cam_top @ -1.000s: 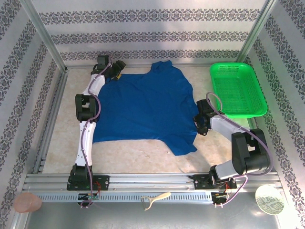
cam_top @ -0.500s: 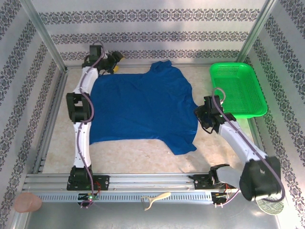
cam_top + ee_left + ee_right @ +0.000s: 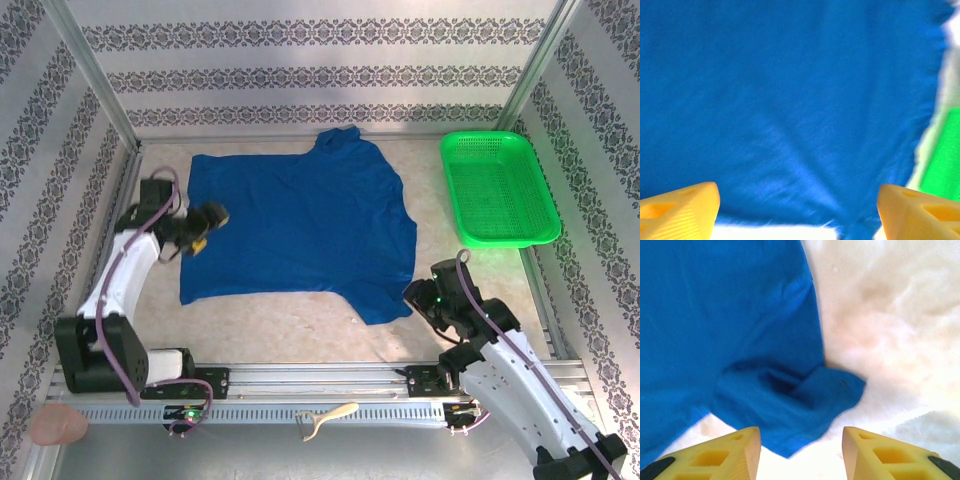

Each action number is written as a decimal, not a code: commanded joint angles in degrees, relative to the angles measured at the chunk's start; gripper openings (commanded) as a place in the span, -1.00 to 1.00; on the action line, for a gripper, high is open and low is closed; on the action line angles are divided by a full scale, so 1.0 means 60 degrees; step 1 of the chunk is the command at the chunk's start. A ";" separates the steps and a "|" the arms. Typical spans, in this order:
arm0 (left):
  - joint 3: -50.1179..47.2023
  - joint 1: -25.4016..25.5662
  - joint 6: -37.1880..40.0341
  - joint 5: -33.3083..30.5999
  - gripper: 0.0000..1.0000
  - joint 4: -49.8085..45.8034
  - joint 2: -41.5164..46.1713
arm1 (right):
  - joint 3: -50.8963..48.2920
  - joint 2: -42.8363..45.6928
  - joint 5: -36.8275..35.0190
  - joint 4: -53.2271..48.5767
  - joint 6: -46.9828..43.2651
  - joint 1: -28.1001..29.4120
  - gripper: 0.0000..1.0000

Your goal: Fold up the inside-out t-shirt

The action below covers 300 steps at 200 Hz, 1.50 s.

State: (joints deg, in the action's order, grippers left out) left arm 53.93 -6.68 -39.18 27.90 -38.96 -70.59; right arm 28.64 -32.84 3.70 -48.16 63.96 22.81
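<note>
The pale counter (image 3: 300, 325) carries the royal blue t-shirt (image 3: 300, 215), spread flat across its middle. A green mesh basket (image 3: 497, 190) sits beside the shirt's far right side. The left hand (image 3: 207, 230) hovers over the shirt's left edge, fingers wide and empty. The right hand (image 3: 418, 297), by the shirt's near right corner, is parted and empty too.

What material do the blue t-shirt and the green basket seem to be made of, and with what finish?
The blue t-shirt: soft matte cloth; it lies limp with gentle wrinkles and a sleeve folded on itself. The fibre cannot be told. The green basket: probably rigid plastic, perhaps slightly shiny, judging by its bright even colour, moulded rim and mesh of small holes.
</note>
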 commanded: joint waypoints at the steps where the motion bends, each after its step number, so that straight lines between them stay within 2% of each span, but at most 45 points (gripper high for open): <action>1: -0.0987 -0.0475 0.0117 -0.0678 0.67 -0.1255 0.1692 | -0.0242 0.0321 0.0116 -0.0686 0.0209 0.0388 -0.05; 32: -0.1871 -0.1207 -0.0041 -0.0546 0.67 -0.1717 0.2593 | -0.0445 0.0505 0.0197 -0.0781 0.0497 0.0910 -0.02; 70: -0.2920 -0.1608 -0.1126 -0.0120 0.67 -0.0579 0.2238 | -0.0520 0.0734 -0.0488 -0.0924 0.1087 0.1703 0.04; 118: -0.3742 -0.1612 -0.1465 -0.1359 0.69 -0.0634 0.2609 | -0.1107 0.1045 -0.1158 -0.0813 0.2052 0.2379 0.08; 175: -0.4088 -0.1674 -0.1322 -0.1643 0.66 0.0275 0.1792 | -0.1431 0.1178 -0.1291 -0.0743 0.2702 0.2708 0.12; 222: -0.3913 -0.1868 -0.0817 -0.1459 0.22 0.1075 0.0897 | -0.1760 0.1066 -0.1347 -0.0214 0.2999 0.2849 0.12; 264: -0.3986 -0.2004 -0.0484 -0.1384 -0.38 0.1440 0.0558 | -0.2067 0.0852 -0.1300 0.0796 0.3304 0.2870 0.09; 300: -0.3993 -0.2051 -0.0330 -0.1369 -0.89 0.1396 0.0646 | -0.1941 -0.0067 -0.1165 0.1678 0.3113 0.2906 0.08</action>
State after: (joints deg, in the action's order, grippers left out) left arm 29.39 -18.15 -42.59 19.42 -31.66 -67.24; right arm 17.06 -30.35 -2.66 -43.00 82.59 39.29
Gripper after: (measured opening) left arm 0.112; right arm 0.542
